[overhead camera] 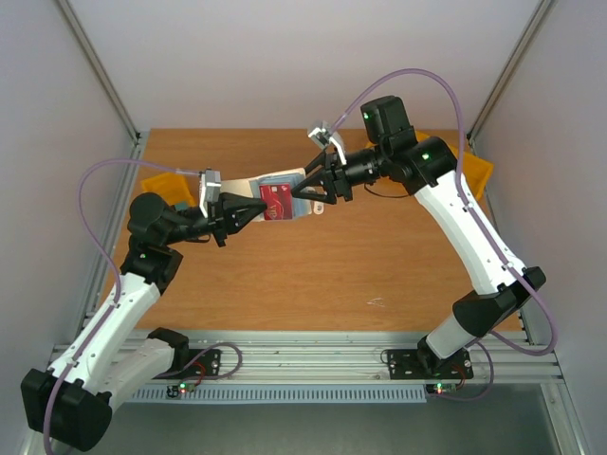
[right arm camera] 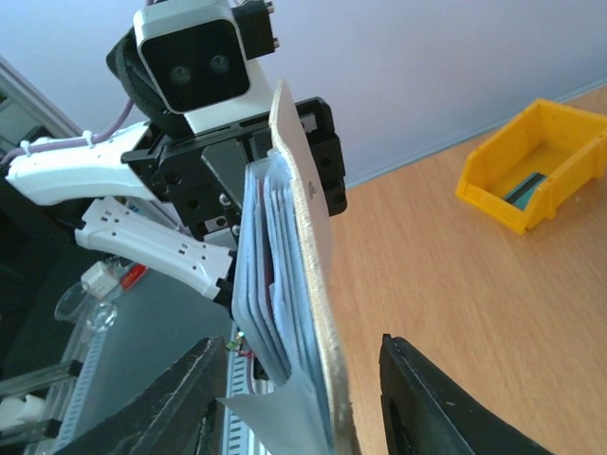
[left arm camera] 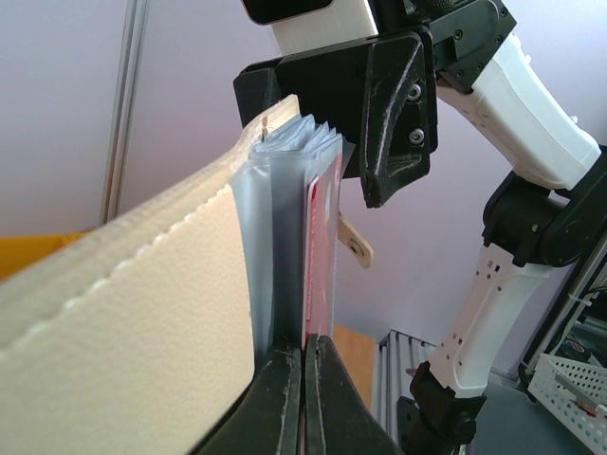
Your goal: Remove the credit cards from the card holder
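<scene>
The card holder [overhead camera: 285,194] is held in the air between both arms, beige outside [left arm camera: 123,313], with pale blue-grey pockets [right arm camera: 270,275] fanned open. A red credit card [overhead camera: 276,201] lies in its pockets; its edge [left arm camera: 322,237] runs down into my left gripper [left arm camera: 304,355], which is shut on it at the holder's left end [overhead camera: 248,214]. My right gripper [overhead camera: 309,190] is open, its fingers [right arm camera: 175,408] straddling the holder's other end without pinching it [right arm camera: 303,417]. I cannot make out a whitish-grey card among the pockets.
A yellow bin [overhead camera: 159,183] sits at the table's back left, also seen in the right wrist view [right arm camera: 531,166] with a dark item inside, and another at the back right. The wooden table [overhead camera: 313,275] lies below the holder.
</scene>
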Controlling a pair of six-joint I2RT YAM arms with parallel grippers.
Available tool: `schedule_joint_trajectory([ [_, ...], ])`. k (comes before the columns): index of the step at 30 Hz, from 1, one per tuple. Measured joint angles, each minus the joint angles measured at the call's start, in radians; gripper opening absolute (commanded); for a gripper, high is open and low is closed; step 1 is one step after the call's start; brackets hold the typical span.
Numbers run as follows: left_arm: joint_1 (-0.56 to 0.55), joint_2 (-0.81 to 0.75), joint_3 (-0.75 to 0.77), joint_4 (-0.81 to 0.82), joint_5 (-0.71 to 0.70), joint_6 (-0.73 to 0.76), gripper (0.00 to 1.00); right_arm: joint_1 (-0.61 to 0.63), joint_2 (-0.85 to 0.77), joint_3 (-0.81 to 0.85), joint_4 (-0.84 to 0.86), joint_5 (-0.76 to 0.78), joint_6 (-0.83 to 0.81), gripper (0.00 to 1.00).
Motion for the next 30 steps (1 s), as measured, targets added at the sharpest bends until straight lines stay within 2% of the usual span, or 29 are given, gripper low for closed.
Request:
schedule_joint_trajectory([
  [3,0.0,0.0,0.0,0.0,0.0,0.0,0.0,0.0,0.0,-0.009,0.012,-0.017,0.015,0.31],
  [7,0.0,0.0,0.0,0.0,-0.001,-0.001,0.0,0.0,0.0,-0.029,0.031,-0.027,0.035,0.04],
  [8,0.0,0.0,0.0,-0.001,-0.001,-0.004,0.0,0.0,0.0,-0.033,0.036,-0.033,0.041,0.02],
  [19,0.006,0.0,0.002,0.003,0.002,-0.019,0.01,0.0,-0.005,-0.035,0.048,-0.041,0.028,0.01],
  [22,0.006,0.0,0.004,0.005,0.009,-0.019,0.12,0.0,-0.009,-0.035,0.046,-0.042,0.024,0.01],
  [25,0.006,0.0,0.007,0.005,0.022,-0.014,0.17,0.001,-0.011,-0.034,0.041,-0.047,0.023,0.01],
  [27,0.006,0.0,0.008,0.003,0.043,-0.006,0.17,0.001,-0.011,-0.027,0.035,-0.048,0.024,0.01],
  [30,0.006,0.0,0.008,-0.001,0.068,0.01,0.12,0.001,-0.011,-0.009,0.029,-0.051,0.023,0.01],
])
